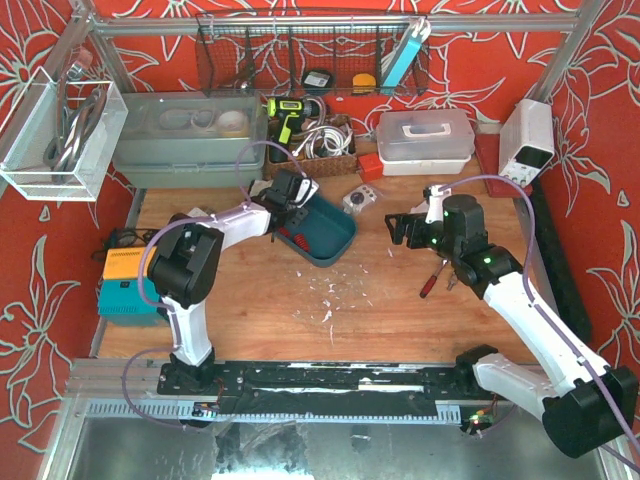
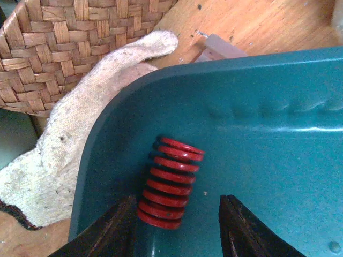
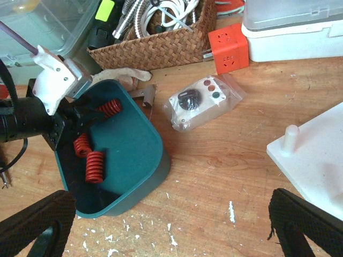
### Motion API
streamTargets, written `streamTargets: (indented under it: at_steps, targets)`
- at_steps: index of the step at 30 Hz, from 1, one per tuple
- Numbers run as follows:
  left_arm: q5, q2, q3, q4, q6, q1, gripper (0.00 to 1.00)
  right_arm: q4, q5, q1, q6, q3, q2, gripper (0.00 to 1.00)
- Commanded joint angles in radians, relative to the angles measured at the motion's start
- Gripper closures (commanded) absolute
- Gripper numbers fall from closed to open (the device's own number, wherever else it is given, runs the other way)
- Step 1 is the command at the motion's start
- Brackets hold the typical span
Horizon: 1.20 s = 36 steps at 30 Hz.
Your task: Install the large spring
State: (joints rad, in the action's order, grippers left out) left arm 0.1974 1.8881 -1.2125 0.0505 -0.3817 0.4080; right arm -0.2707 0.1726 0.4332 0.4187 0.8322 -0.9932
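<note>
White chips (image 1: 325,300) litter the table (image 1: 400,330) in front of the arms. A red-handled tool (image 1: 432,280) lies just beside the right arm.

The right gripper (image 3: 171,203) hangs above bare wood with its jaws spread wide and nothing between them. A white block (image 3: 316,144) with a short peg lies to its right, and the teal tray (image 3: 134,155) to its left.

The left arm reaches into the tray from the left. Two springs (image 3: 95,167) lie side by side at the tray's near end, close under that arm. The left gripper (image 2: 178,201) is low over the tray floor, its jaws narrowly apart and not closed on anything.

The spring (image 2: 170,182) lies on its side in the tray's far corner, close to the curved wall. Its near end sits between the two fingers (image 2: 115,233). That end is just beside the left one, whether touching I cannot tell, and a clear gap separates it from the right one. The rest of the coil extends past the fingertips towards the wall.

Outside that corner a dirty white glove (image 2: 64,155) lies against the tray rim. A wicker basket (image 2: 69,48) stands just behind the glove.

A bagged switch box (image 3: 201,101) lies right of the tray, close beside it. Behind it are an orange cube (image 3: 228,48) and a white lidded box (image 3: 289,27). A grey bin (image 1: 180,135) stands at the far left.
</note>
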Motion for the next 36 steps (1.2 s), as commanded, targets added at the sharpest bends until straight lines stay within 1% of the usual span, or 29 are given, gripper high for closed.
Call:
streamTargets:
  at_steps: [1, 6, 9, 13, 17, 20, 23, 27, 28, 30, 31, 34, 36]
  targets:
    - [0.036, 0.048, -0.049, 0.039, -0.042, -0.005, 0.54, 0.014, -0.023, 0.006, 0.006, -0.014, 0.018, 0.01]
    - [0.065, 0.108, -0.099, 0.039, -0.060, -0.005, 0.54, 0.026, -0.042, 0.006, 0.005, -0.029, 0.029, 0.01]
    - [0.095, 0.154, -0.149, 0.063, -0.066, -0.006, 0.52, 0.028, -0.038, 0.006, 0.005, -0.028, 0.022, 0.01]
    - [0.122, 0.206, -0.189, 0.103, -0.073, -0.006, 0.52, 0.026, -0.035, 0.005, 0.002, -0.025, 0.009, 0.01]
    - [0.094, 0.229, -0.197, 0.147, -0.036, -0.008, 0.52, 0.036, -0.039, 0.006, 0.003, -0.029, 0.001, 0.01]
    - [0.081, 0.231, -0.192, 0.170, 0.013, -0.006, 0.55, 0.040, -0.035, 0.005, 0.005, -0.029, -0.012, 0.01]
    - [0.022, 0.207, -0.165, 0.172, 0.052, -0.002, 0.58, 0.037, -0.034, 0.004, 0.005, -0.026, -0.022, 0.01]
    - [-0.031, 0.183, -0.137, 0.170, 0.059, -0.003, 0.58, 0.039, -0.040, 0.006, 0.005, -0.027, -0.022, 0.01]
    - [-0.029, 0.181, -0.131, 0.166, 0.063, -0.004, 0.57, 0.039, -0.041, 0.005, 0.005, -0.028, -0.023, 0.01]
    - [0.002, 0.182, -0.128, 0.158, 0.076, -0.007, 0.48, 0.039, -0.044, 0.005, 0.004, -0.028, -0.024, 0.01]
    - [0.024, 0.188, -0.129, 0.157, 0.081, -0.008, 0.46, 0.040, -0.043, 0.005, 0.003, -0.028, -0.025, 0.01]
    - [0.048, 0.221, -0.146, 0.177, 0.093, -0.011, 0.44, 0.039, -0.045, 0.005, 0.003, -0.028, -0.027, 0.01]
    - [0.048, 0.239, -0.151, 0.187, 0.096, -0.013, 0.46, 0.038, -0.045, 0.005, 0.003, -0.027, -0.026, 0.01]
